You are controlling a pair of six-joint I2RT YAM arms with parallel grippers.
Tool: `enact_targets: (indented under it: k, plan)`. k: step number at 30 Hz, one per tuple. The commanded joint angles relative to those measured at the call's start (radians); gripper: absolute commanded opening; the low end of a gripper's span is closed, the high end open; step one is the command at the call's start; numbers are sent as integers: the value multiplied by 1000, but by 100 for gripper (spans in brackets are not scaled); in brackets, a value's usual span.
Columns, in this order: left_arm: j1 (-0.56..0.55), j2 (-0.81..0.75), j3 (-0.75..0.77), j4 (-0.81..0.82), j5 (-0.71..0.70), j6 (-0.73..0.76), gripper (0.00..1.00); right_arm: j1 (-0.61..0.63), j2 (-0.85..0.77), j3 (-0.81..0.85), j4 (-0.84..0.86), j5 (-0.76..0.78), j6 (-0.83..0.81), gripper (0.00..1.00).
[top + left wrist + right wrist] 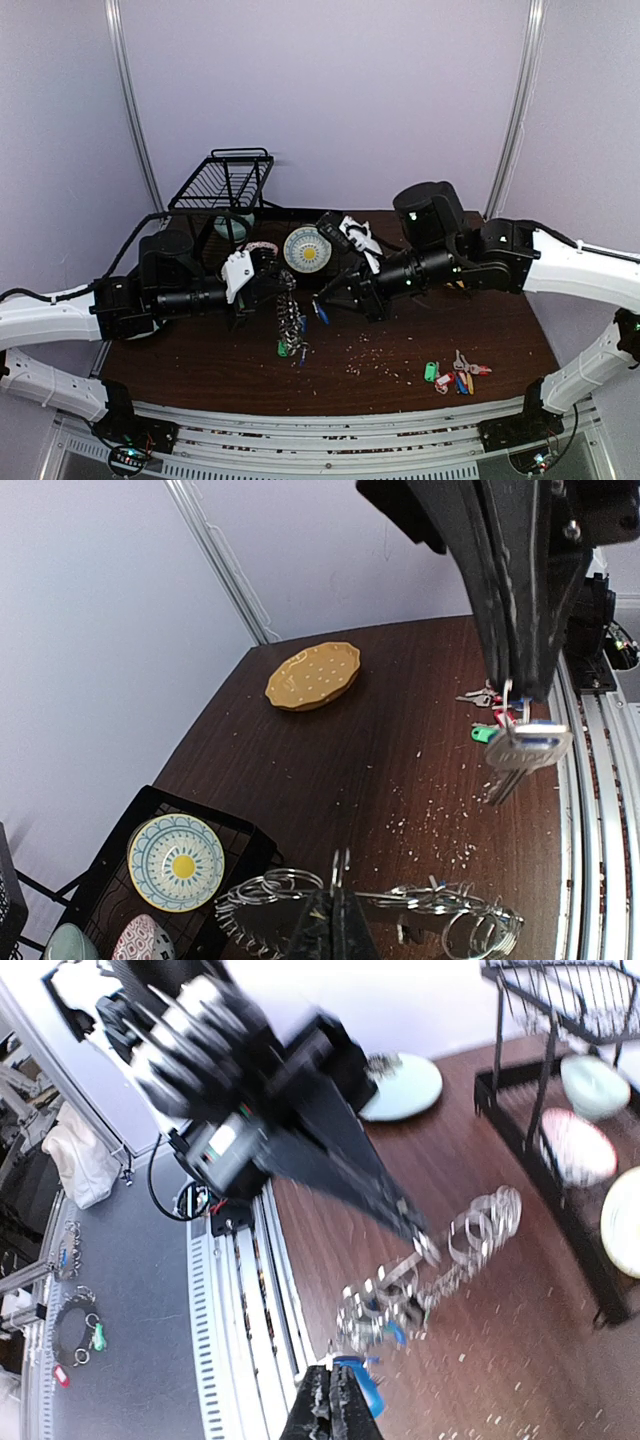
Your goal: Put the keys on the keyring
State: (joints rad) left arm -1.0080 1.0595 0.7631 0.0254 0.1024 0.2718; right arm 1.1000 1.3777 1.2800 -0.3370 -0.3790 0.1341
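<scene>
Left wrist view gave me the clearest reading of the step in hand — threading. My left gripper [335, 920] had its fingers pressed together on the keyring [460, 910]. It pinched the rim at one point, so the small silver rings fanned out to either side. Opposite, the right gripper [518, 678] stood above with its fingers closed on a blue-tagged key [525, 750]. The key hung tilted below the fingertips, near the keyring but apart from it.

From the top external view I confirmed that both loads were held above the table [500, 320]. The keyring dangled below the left fingers at mid-table, between the two arms. The remaining keys [458, 372] lay in a loose bunch with coloured tags near the front right of the table, well apart from both grippers.

I judged the task to be early to midway: one key was presented, and nothing was visibly being joined. How many keys already hung on the keyring I could not tell.

The next move called for fine alignment — bringing the key's own loop to one of the small silver rings and working it through the split, with the left grip held steady. Right wrist view was motion-blurred, so I could not use it to check the gap.
</scene>
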Motion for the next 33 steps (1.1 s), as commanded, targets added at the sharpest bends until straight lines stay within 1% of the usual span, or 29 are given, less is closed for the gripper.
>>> enact_targets:
  k: [1,5,10,14,18,27,33]
  plan:
    - [1,-11,38,54,-4,-5,0,4,42,79,7,-12,-151,0]
    - [2,-10,40,57,-3,-16,0,4,87,121,-5,-26,-233,0]
    - [2,-12,45,56,16,-36,0,-2,149,190,-51,-1,-278,0]
    - [2,-18,41,57,7,-35,0,-25,177,206,-52,10,-269,0]
    - [1,-15,41,59,27,-34,0,-35,198,210,-28,15,-255,0]
    - [1,-20,36,58,47,-24,0,-61,209,204,15,18,-224,0]
    - [1,-17,35,56,39,-25,0,-62,207,201,31,-54,-241,0]
